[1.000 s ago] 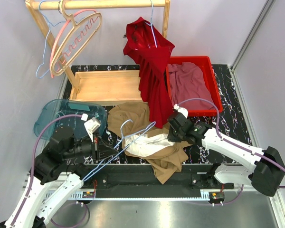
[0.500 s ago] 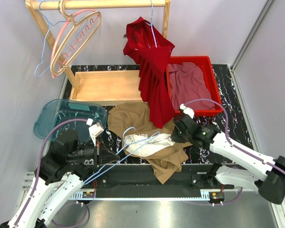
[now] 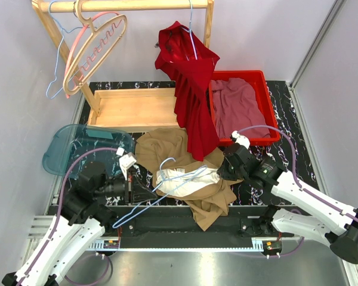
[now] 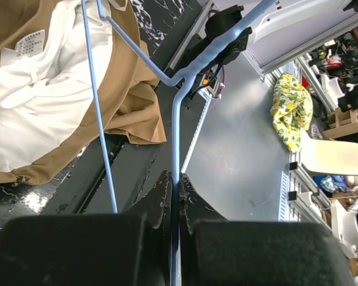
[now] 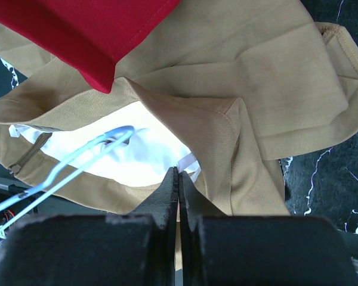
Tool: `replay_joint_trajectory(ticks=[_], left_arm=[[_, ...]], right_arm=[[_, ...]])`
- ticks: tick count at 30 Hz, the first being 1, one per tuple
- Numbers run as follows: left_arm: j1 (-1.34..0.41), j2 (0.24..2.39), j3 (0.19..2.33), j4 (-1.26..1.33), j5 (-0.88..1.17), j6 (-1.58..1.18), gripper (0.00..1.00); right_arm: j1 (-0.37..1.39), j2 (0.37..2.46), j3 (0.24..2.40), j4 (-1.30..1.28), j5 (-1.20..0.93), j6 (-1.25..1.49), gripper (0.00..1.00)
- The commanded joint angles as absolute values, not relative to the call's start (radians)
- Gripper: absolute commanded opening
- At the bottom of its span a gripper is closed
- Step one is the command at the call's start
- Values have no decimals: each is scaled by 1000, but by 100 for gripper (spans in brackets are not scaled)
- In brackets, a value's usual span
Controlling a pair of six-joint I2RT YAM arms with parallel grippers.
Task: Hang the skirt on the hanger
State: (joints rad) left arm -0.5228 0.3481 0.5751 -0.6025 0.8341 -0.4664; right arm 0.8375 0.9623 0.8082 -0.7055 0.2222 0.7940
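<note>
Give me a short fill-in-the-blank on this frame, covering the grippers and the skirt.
1. The left gripper is shut on the blue wire ____.
2. The tan skirt lies open, showing a ____ lining.
3. The right gripper has its jaws ____, with its tips at the skirt's waistband edge.
Missing words: hanger; white; shut.

Red dress (image 3: 191,89) hanging from rail (image 3: 137,5), maroon cloth (image 3: 238,104) in red bin (image 3: 238,74), wooden tray (image 3: 137,108), blue tub (image 3: 68,146)
</note>
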Motion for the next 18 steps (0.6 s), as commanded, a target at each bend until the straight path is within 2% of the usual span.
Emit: replay_joint_trajectory(ticks=[1,6,14,18], left_arm=[[-528,351,558,-454,894,-525,0],[-554,383,557,-413,847,-577,0],[-701,429,545,-397,586,-601,0],[-721,443,543,-394,580,-600,0]], right_arm=[[836,946,825,-716,239,813,0],[834,959,839,-719,247,818,0],[834,956,845,-721,264,831,0],[834,948,853,-726,262,828,0]])
